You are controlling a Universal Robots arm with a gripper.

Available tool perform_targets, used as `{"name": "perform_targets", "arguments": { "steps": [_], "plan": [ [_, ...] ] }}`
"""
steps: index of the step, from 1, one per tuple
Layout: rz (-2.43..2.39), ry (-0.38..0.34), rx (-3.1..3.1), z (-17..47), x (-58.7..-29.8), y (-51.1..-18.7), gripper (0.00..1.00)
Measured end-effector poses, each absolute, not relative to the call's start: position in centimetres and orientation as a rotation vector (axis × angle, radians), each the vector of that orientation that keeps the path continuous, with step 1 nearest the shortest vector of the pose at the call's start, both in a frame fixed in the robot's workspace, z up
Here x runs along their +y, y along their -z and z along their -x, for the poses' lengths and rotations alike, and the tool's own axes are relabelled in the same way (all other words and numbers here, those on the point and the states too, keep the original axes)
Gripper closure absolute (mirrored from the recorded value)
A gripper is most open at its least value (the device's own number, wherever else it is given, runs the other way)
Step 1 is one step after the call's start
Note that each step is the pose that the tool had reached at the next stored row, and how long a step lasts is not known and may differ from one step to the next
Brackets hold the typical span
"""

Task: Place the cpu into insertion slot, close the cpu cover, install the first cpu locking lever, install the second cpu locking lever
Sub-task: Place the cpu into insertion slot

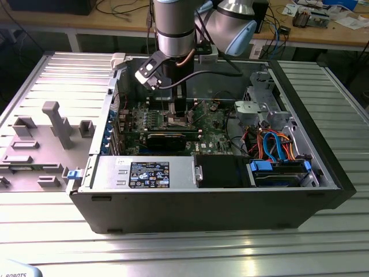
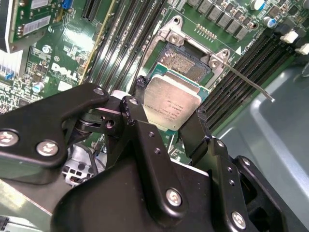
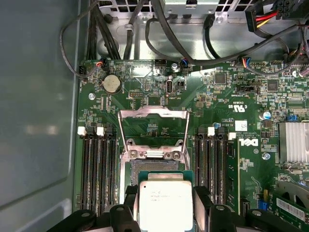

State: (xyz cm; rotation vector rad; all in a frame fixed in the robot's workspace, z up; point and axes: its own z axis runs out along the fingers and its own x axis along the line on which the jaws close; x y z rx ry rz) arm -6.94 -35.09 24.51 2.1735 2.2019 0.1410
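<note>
My gripper (image 2: 170,102) is shut on the cpu (image 2: 171,104), a flat silver-topped square pinched by its two opposite edges between black fingers (image 2: 137,113). The cpu (image 3: 165,203) hangs level, close over the near part of the insertion slot (image 3: 150,166), whose dark pin field (image 2: 182,63) shows just beyond the chip. The cpu cover (image 3: 153,129), a thin silver frame, stands swung open past the socket. A thin wire locking lever (image 2: 246,79) sticks out free from one socket corner. In the exterior view the gripper (image 1: 176,114) reaches down into the open computer case (image 1: 323,190).
Black memory slots (image 3: 96,169) flank the socket on both sides. A finned heat sink (image 3: 293,141) and a long black graphics card (image 1: 167,138) stand nearby. Cables (image 3: 159,43) run along the case wall. A grey fixture tray (image 1: 34,144) lies at the exterior view's left.
</note>
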Motion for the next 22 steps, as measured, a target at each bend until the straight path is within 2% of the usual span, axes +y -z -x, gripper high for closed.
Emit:
{"name": "perform_targets", "arguments": {
  "steps": [3, 22],
  "plan": [
    [-2.174, -0.142, 2.200, 6.9, -35.1, -23.2, 0.45],
    [-2.164, -0.156, 2.192, 7.0, -35.1, -22.6, 0.45]
  ]
}}
